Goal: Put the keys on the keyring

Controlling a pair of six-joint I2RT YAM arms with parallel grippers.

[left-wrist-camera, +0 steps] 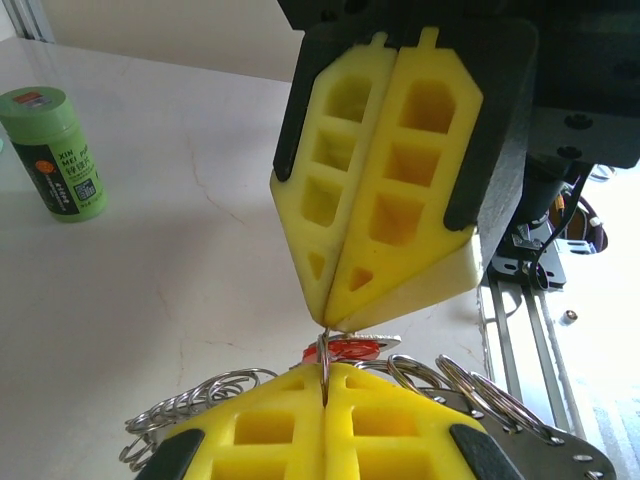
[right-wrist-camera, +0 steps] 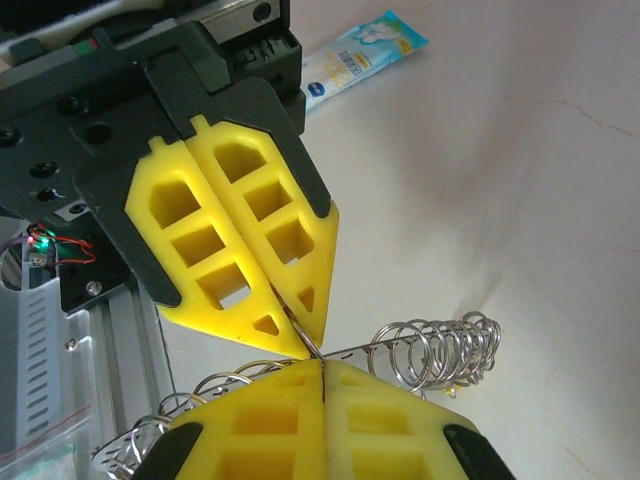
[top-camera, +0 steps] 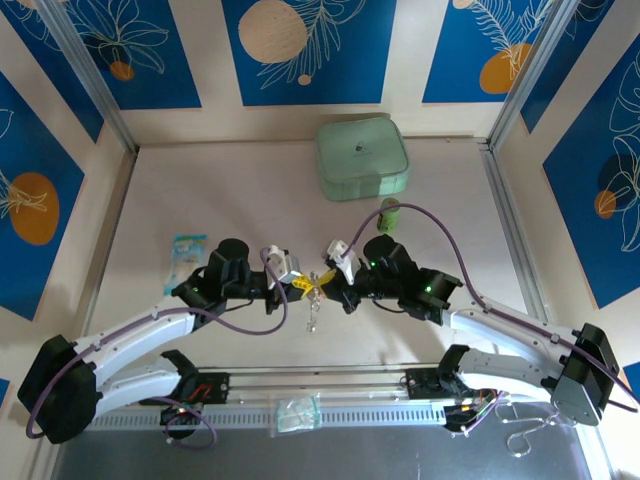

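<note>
- Slipping is the first risk at the left pincer, which is pressed together on the thin wire of the keyring. Only the very tips seem to be engaged, so the wire could be lost through a slight twist.
- Just beyond that pincer's tips, the red key is seen lying against the wire. Whether it is threaded cannot be told, and it could be knocked off and dropped to the worktop if the wire is jerked.
- The yellow key cannot be made out with certainty, so it could be overlooked or brushed aside.
- To either side of the meeting tips the keyring's loops are bunched and left hanging. They could be snagged or bent if the two grips are drawn apart unevenly.
- The right pincer is likewise pressed together on the wire, tip to tip with the left one. A small misjudged advance could cause the tips to be driven into each other and both holds to be loosened.
</note>
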